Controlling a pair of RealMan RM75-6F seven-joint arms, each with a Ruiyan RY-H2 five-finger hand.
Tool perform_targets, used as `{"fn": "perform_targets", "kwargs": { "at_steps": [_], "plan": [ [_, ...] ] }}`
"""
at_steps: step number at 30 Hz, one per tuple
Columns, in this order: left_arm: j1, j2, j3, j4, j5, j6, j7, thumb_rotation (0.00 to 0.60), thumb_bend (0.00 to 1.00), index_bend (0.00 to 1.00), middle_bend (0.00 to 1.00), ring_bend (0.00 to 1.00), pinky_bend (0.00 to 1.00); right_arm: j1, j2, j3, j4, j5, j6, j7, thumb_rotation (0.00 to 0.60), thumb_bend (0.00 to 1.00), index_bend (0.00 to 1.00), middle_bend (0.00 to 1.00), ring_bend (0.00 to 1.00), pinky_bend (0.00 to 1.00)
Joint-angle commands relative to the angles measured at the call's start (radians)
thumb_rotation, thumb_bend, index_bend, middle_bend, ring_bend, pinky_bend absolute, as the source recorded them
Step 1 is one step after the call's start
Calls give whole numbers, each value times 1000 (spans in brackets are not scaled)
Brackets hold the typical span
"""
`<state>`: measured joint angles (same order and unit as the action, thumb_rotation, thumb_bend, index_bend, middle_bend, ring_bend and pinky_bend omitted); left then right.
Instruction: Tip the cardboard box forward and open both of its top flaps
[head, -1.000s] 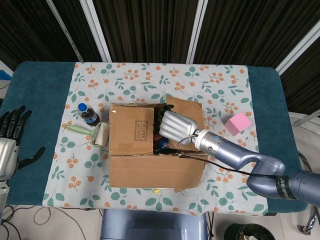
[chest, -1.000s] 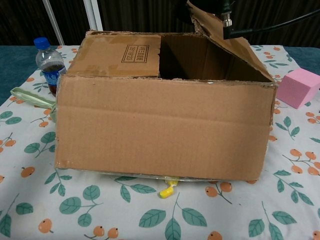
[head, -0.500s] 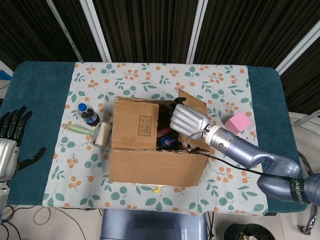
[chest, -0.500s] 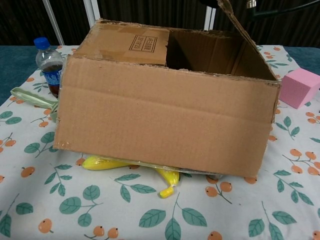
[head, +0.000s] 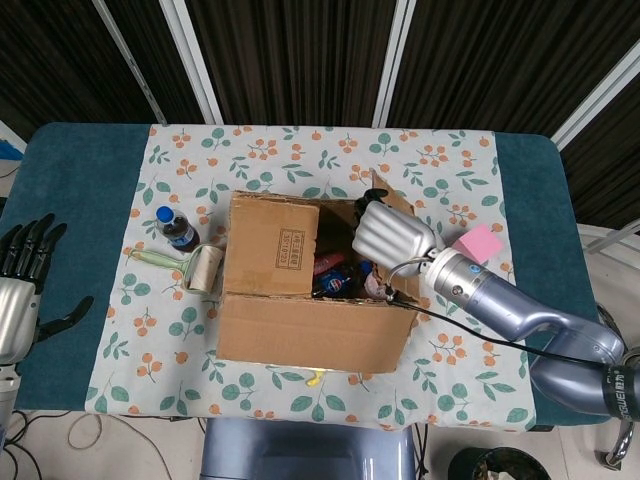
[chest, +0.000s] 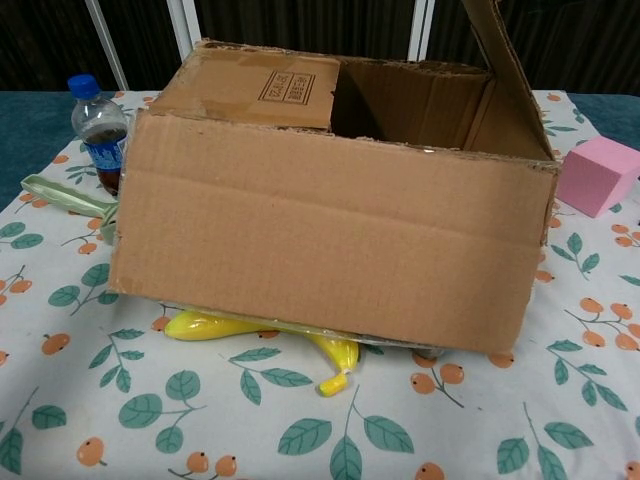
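My right hand (head: 388, 232) presses its fingers against the raised right flap (chest: 505, 62) of the brown cardboard box (head: 300, 325); whether it grips the flap, I cannot tell. The box sits tilted just beneath that hand, its left flap (head: 273, 246) closed. My left hand (head: 22, 290) rests spread and empty, well apart at the table's left edge.

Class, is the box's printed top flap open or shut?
Shut: the printed flap lies flat over the box, while the other flap stands up.
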<state>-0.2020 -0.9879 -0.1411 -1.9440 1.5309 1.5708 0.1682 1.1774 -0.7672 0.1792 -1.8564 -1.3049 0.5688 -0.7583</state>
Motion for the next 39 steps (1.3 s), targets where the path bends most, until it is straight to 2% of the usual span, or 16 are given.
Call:
{"fn": "perform_targets", "kwargs": {
  "at_steps": [1, 19, 39],
  "plan": [
    [0, 0, 0, 0, -1, -2, 0, 600, 192, 0, 0, 0, 49, 0, 5, 2, -10, 6, -2, 6, 600, 1000, 507, 425, 335, 402],
    [7, 5, -3, -8, 13, 3, -6, 600, 192, 0, 0, 0, 49, -6, 79, 12, -87, 3, -4, 13, 600, 1000, 507, 422, 334, 402],
    [12, 9, -4, -18, 23, 2, -8, 600, 192, 0, 0, 0, 49, -39, 163, 27, -123, -16, -4, 48, 600, 1000, 507, 420, 335, 402]
  ]
}}
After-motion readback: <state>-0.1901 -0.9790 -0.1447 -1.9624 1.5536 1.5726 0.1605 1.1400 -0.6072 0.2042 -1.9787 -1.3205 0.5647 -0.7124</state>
